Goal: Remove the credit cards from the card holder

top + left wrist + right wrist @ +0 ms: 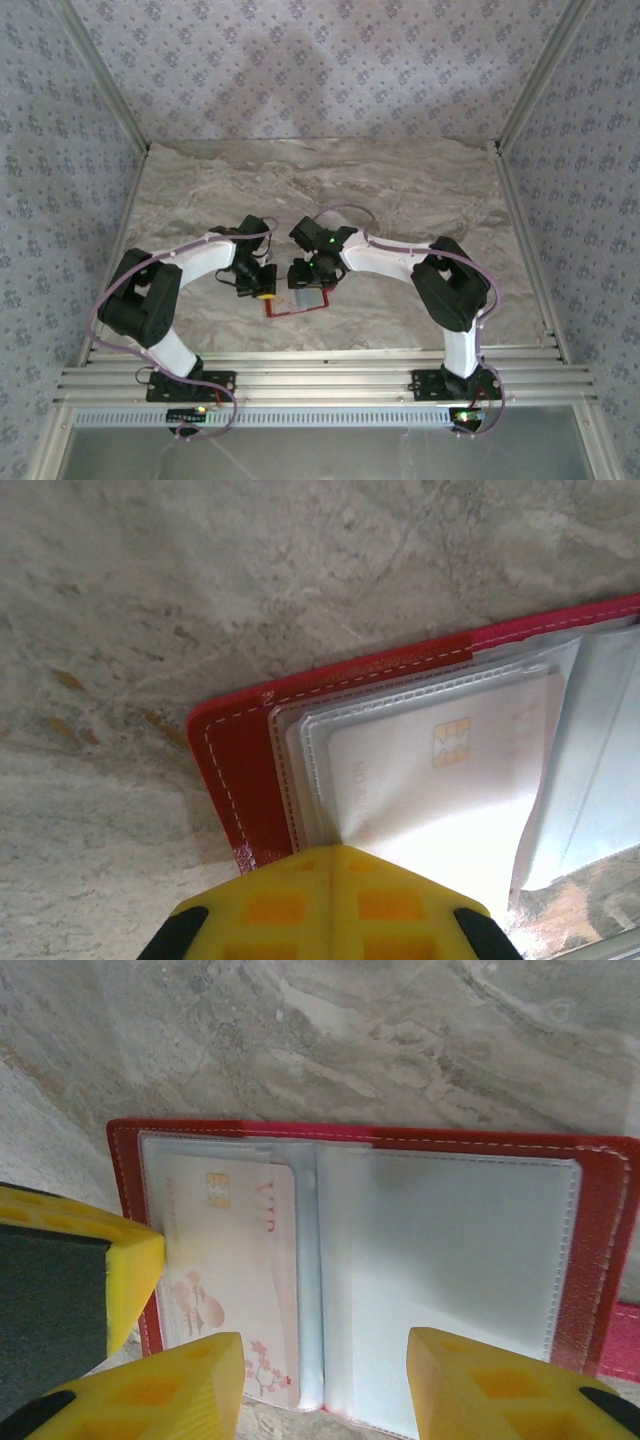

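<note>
Yellow padded tips of the left pincer (333, 865) are pressed together with no gap between them. They meet the near corner of a clear plastic pocket (310, 742); whether they pinch the thin plastic or only touch it cannot be told. Just beyond those tips, inside the pocket, lies a pale credit card (440, 780) with a gold chip. It is tucked in the open card holder (235, 780), whose red stitched border frames it. In the right wrist view, the right pincer (325, 1385) stands about half open and grips nothing. Its two yellow fingers (190, 1390) are spread over the holder's near edge, one on each side of the centre fold, and contact cannot be judged. Ahead of the finger on the view's left is the same card, printed with pink blossoms. Ahead of the other finger is a blank grey-white panel (460, 1260). One finger of the left pincer touches the holder's outer edge beside the card. A small red side tab (625, 1340) sticks out at the opposite end. Beyond the holder stretches the marbled grey-beige surface (350, 1040). From above, both white arms (390, 262) bend inward, and the two pincers sit close together over the holder, with patterned grey walls (300, 60) behind.
</note>
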### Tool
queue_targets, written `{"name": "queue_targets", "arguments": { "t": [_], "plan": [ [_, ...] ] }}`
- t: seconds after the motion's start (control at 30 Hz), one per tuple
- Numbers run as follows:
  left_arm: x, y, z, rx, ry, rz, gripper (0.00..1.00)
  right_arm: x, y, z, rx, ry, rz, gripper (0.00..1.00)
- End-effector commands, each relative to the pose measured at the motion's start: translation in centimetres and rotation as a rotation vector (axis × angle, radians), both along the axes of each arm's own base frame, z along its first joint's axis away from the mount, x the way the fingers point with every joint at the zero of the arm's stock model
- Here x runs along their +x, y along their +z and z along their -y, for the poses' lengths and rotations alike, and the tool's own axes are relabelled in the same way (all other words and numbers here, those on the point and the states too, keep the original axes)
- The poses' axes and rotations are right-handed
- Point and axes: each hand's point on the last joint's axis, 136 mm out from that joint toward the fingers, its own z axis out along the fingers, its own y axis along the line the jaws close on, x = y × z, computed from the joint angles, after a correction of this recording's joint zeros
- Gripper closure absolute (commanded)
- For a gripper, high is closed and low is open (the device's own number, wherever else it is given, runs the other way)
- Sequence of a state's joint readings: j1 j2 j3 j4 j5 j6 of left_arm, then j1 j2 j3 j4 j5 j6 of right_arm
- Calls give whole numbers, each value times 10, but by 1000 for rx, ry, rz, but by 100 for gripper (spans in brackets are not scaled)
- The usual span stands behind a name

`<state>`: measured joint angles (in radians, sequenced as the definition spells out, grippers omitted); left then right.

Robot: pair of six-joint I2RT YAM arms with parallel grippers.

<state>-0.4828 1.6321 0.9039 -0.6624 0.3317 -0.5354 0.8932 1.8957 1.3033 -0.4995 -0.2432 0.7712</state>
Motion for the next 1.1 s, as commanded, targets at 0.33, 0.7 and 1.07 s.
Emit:
{"name": "queue_targets", "arguments": {
  "t": [0.33, 0.7, 1.07],
  "plan": [
    [1, -11, 2, 4, -8, -21, 94, -2, 1, -22, 181, -12, -60, 54],
    [-2, -11, 0, 8, -14, -26, 95, 2, -13, -28, 185, -8, -76, 56],
    [-1, -7, -1, 13, -17, -18, 95, 3, -31, -7, 52, -17, -55, 57]
  ]
}}
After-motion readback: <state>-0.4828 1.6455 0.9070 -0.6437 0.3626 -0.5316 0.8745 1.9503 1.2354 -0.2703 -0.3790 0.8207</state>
